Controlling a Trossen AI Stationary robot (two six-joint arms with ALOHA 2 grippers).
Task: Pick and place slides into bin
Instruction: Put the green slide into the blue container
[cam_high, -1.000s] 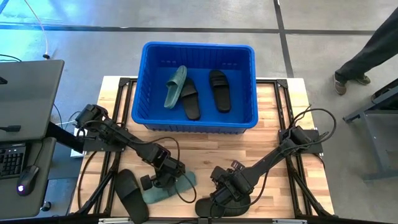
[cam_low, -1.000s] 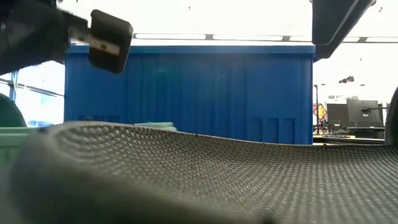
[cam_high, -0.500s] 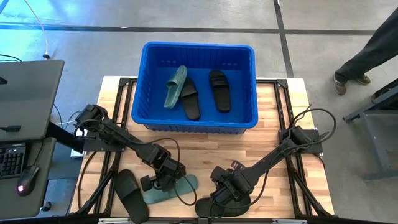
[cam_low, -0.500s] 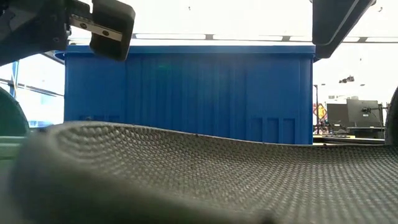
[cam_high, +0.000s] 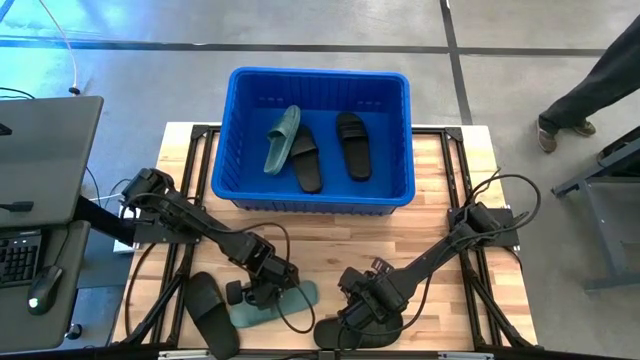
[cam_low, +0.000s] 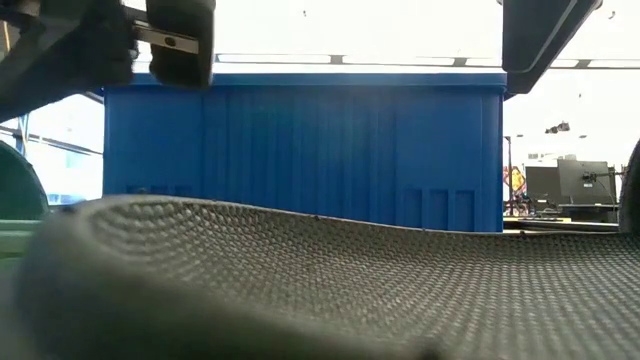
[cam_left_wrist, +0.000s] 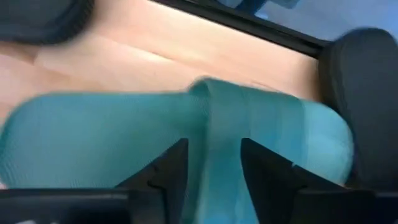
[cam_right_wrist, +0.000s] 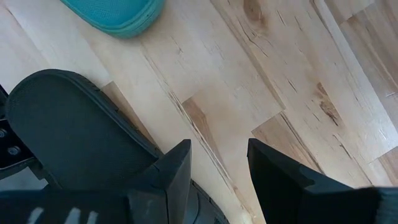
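Observation:
The blue bin (cam_high: 318, 135) stands at the table's far middle and holds one green and two black slides. It fills the middle of the low view's background. A sage green slide (cam_high: 285, 302) lies sole-down near the front edge. My left gripper (cam_high: 262, 288) is over it, opening. A black slide (cam_high: 210, 312) lies to its left. Another black slide (cam_high: 345, 332) lies at the front edge under my right gripper (cam_high: 365, 312), which is open. Bare wood shows between its fingers (cam_right_wrist: 214, 168), and that slide (cam_right_wrist: 74, 124) lies beside one finger. My left gripper has the edge of the green slide's wide strap (cam_left_wrist: 214, 130) below its two fingers, with nothing between them. It comes from above, slanting down. The slide's sole (cam_left_wrist: 93, 143) lies level below the fingers. Whether it rests on the wood I cannot tell.
The textured sole of the front black slide (cam_low: 320, 290) fills the low view's foreground. A person (cam_high: 590, 80) stands beyond the table's far right corner. A desk with a keyboard and a mouse (cam_high: 45, 285) is at the left. Bare wood (cam_high: 330, 235) lies between the bin and the grippers.
In the low view my left gripper has gone up a little and tipped. My right gripper has kept still.

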